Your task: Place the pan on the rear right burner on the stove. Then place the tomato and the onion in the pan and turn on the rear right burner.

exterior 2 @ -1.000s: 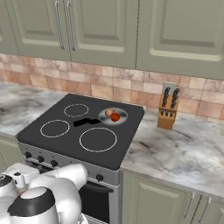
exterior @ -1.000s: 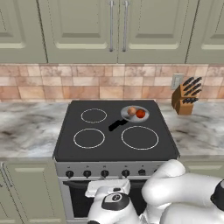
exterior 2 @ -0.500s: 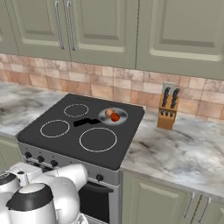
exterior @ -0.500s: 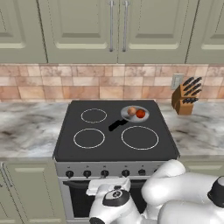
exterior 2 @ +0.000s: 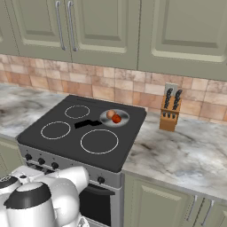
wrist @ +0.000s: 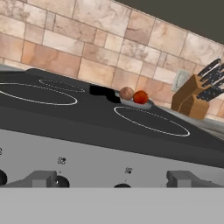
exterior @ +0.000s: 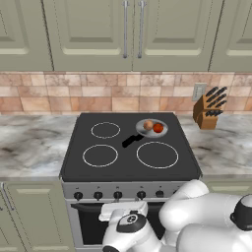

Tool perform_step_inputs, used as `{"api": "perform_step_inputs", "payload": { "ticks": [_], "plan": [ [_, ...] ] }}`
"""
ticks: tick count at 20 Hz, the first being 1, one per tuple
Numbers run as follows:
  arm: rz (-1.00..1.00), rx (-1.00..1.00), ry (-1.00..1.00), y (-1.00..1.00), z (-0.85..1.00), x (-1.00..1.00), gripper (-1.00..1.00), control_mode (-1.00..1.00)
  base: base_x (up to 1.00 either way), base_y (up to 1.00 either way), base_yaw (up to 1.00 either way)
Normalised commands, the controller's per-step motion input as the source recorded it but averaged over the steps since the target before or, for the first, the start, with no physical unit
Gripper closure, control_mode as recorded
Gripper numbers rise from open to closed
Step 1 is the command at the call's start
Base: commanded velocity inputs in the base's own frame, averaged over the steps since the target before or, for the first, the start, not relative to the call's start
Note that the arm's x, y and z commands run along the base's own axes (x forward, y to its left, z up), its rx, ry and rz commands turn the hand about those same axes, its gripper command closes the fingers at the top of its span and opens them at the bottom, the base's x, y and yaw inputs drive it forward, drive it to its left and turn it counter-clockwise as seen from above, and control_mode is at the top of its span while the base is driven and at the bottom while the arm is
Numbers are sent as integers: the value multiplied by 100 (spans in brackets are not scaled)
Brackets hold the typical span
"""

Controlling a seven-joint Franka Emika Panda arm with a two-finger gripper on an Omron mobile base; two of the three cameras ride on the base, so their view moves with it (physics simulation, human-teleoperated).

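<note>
Pan point(exterior: 151, 128) of shiny grey metal sits on the rear right burner of the stove point(exterior: 74, 165), its black handle pointing toward the front left. Tomato point(exterior: 158, 128) and onion point(exterior: 147, 125) lie side by side inside it, touching or nearly so. The tool point(wrist: 114, 178) hovers low before the steel front panel, its fingers point(wrist: 41, 178) spread fully apart, holding nothing and touching nothing. The hand view brings the black knobs point(wrist: 61, 181) close; both base views take in the marbled tabletop point(exterior 2: 186, 150) and knife block point(exterior 2: 170, 113).
</note>
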Motion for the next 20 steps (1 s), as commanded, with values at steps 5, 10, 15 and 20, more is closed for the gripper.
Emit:
{"api": "perform_step_inputs", "payload": {
  "ticks": [5,10,15,20],
  "plan": [
    [1,0,0,0,-5,26,-100,-100,0,0,0],
    [3,0,0,-4,-9,16,-100,-100,0,0,0],
    [3,0,0,-3,-13,9,-100,-100,0,0,0],
    [5,0,0,-16,-12,5,-100,-100,0,0,0]
  ]
}}
